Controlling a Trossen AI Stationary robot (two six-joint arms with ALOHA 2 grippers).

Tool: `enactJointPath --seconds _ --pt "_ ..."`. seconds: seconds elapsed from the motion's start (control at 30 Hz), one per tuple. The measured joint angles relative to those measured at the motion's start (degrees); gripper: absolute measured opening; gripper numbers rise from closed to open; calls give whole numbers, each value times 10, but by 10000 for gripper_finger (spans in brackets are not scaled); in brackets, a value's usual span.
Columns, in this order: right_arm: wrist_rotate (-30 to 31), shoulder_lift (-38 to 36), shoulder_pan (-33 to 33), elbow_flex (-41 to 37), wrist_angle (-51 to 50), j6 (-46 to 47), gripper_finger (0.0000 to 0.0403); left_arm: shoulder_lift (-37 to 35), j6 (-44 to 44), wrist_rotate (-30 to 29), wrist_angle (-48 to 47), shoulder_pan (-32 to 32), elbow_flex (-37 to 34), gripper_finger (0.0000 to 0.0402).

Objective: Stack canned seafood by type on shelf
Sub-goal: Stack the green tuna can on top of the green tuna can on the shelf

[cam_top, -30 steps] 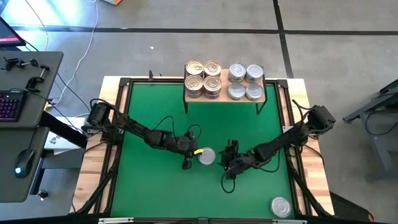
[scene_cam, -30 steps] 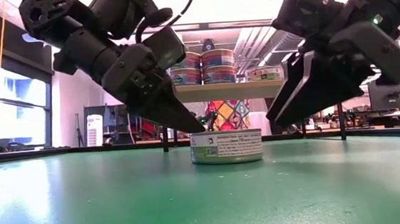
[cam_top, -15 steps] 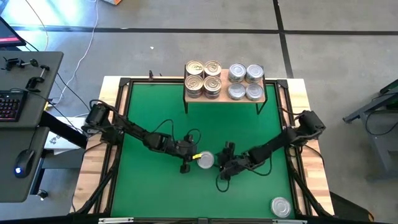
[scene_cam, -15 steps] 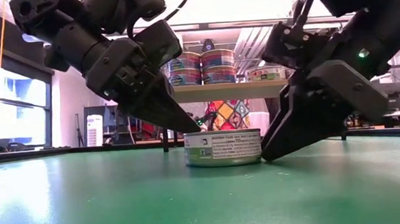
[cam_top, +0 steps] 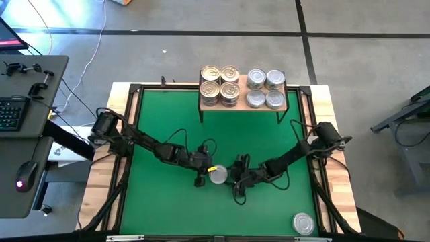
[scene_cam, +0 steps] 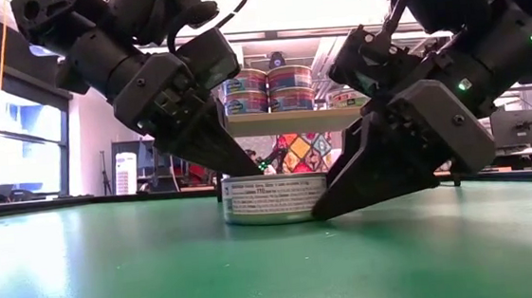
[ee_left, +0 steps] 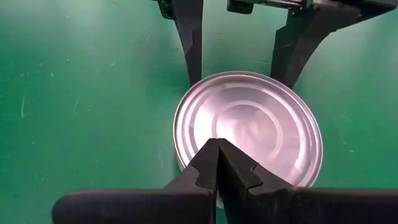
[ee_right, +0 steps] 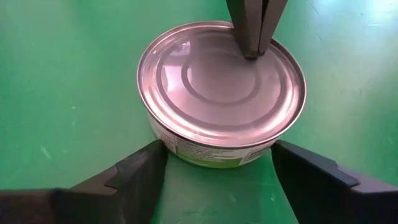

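One silver-lidded can (cam_top: pixel 218 175) stands on the green mat at mid-table, also seen in the low view (scene_cam: pixel 275 198). My left gripper (ee_left: pixel 219 144) is shut, with its tips on the can's lid. My right gripper (ee_right: pixel 219 149) is open and low on the mat. It comes from the table's right, with one finger on each side of the can's wall. The shelf (cam_top: pixel 243 94) at the far edge carries gold-lidded cans (cam_top: pixel 220 84) on its left and silver-lidded cans (cam_top: pixel 265 89) on its right. My left gripper rests its shut fingertips (ee_right: pixel 252 37) on the lid (ee_left: pixel 249 134) near the rim on the table's left side, slanting down from the left. The can stands upright on the mat. My right gripper's fingers (ee_right: pixel 143 168) flank the can's wall; I cannot tell whether they touch it.
Another silver-lidded can (cam_top: pixel 303 223) sits on the mat near the right near corner. A black frame (cam_top: pixel 134 101) runs around the mat. Beyond the left edge is a desk with a keyboard (cam_top: pixel 10 114) and a mouse (cam_top: pixel 25 173).
My right gripper has moved toward the table's left and come down to the mat, bringing its open fingers around the can. The can has slid a little toward the left, and my left gripper, staying shut, has shifted with it.
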Motion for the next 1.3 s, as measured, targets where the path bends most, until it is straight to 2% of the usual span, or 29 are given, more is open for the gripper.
enactJointPath --seconds 0.5,0.9,1.1,1.3 --pt "6 -27 -8 0 -5 38 279 1 11 -18 42 0 -2 0" --pt "1 -34 -27 3 13 67 279 -32 31 -31 31 3 -3 0" --pt "16 -36 -37 7 40 76 278 -80 31 -56 -22 2 -3 0" --pt "0 -36 -51 6 43 78 278 -143 10 -91 -132 3 -1 0"
